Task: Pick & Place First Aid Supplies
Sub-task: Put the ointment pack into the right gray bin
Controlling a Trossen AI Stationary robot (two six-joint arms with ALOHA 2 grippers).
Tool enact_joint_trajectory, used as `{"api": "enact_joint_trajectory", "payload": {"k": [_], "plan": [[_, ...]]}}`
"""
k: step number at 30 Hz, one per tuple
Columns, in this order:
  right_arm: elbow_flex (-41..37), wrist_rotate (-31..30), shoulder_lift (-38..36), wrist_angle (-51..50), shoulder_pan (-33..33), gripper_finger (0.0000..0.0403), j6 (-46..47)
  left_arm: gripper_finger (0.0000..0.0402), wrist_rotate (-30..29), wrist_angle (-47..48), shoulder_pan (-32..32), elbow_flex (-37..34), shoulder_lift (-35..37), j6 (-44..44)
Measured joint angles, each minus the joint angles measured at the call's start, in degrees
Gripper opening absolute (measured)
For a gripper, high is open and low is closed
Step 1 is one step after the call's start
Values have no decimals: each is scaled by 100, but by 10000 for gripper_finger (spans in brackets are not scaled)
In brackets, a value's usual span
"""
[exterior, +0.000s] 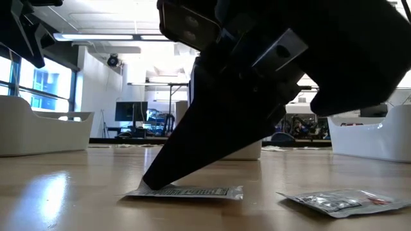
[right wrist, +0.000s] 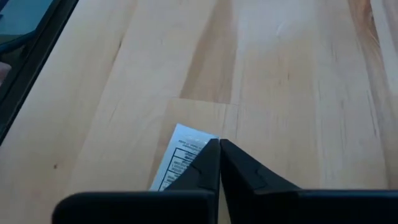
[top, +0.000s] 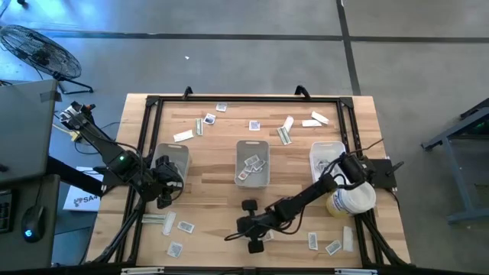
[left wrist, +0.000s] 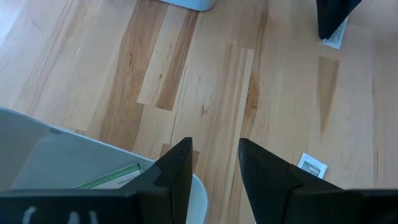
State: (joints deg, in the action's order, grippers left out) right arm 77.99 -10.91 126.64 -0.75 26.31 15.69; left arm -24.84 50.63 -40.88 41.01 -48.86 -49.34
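Here the left pincer (top: 163, 200) hangs over the near end of the left grey tray (top: 177, 153), its two dark fingers (left wrist: 177, 171) spread apart with bare wood showing between them and nothing held. A pale green-white strip (left wrist: 109, 177) lies inside that tray, seen just under the left pincer in the left wrist view. Near the worktop (top: 221, 160) front on the left lie a long pale wrapper (top: 153, 219) and two small sachets (top: 185, 227).

In the middle stands a grey tray (top: 253, 145) with a few packets (top: 253, 162) in it. Along the far edge more supplies are scattered: a white oblong wrapper (top: 182, 136), a green-white strip (top: 284, 135), and small printed squares (top: 254, 125).

Further right, the right pincer (top: 257, 243) is down at the front of the worktop, between the middle tray and the front edge. Its fingers (right wrist: 208, 163) are pressed together, tips touching, set on the edge of a white printed sachet (right wrist: 181, 152) that lies flat on the wood. In the low view the dark tip meets the end of that sachet (exterior: 186, 191); whether it is pinched or only pressed I cannot tell. A second crinkled packet (exterior: 343, 200) lies just beside it.

At the right stand a white tray (top: 325, 156) and a round white tub (top: 351, 200), with more packets (top: 332, 247) near the front right.
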Motion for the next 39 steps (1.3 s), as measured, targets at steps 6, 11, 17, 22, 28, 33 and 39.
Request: {"api": "enact_joint_trajectory", "payload": {"k": [6,11,17,22,28,33,39], "plan": [[-15,-351,-135,-46,-7,2,-221,128,-2,-3,-1,0,-2,-1],[-42,-744,-467,-214,-42,1,-318,128,-2,0,-2,-1,-2,0],[-22,-816,-875,-351,-174,1,-337,128,0,-2,0,0,0,0],[-21,-832,-1288,-388,-397,1,-514,128,-1,-2,-1,0,0,-1],[-14,-1069,-1932,-408,-762,0,-901,128,0,-1,-1,-1,0,0],[-12,-1078,-2314,-427,-1121,0,-1305,128,0,0,-1,0,0,-2],[-4,-1120,-2416,-1213,-1680,0,-1694,128,0,0,-2,0,0,-2]]}}
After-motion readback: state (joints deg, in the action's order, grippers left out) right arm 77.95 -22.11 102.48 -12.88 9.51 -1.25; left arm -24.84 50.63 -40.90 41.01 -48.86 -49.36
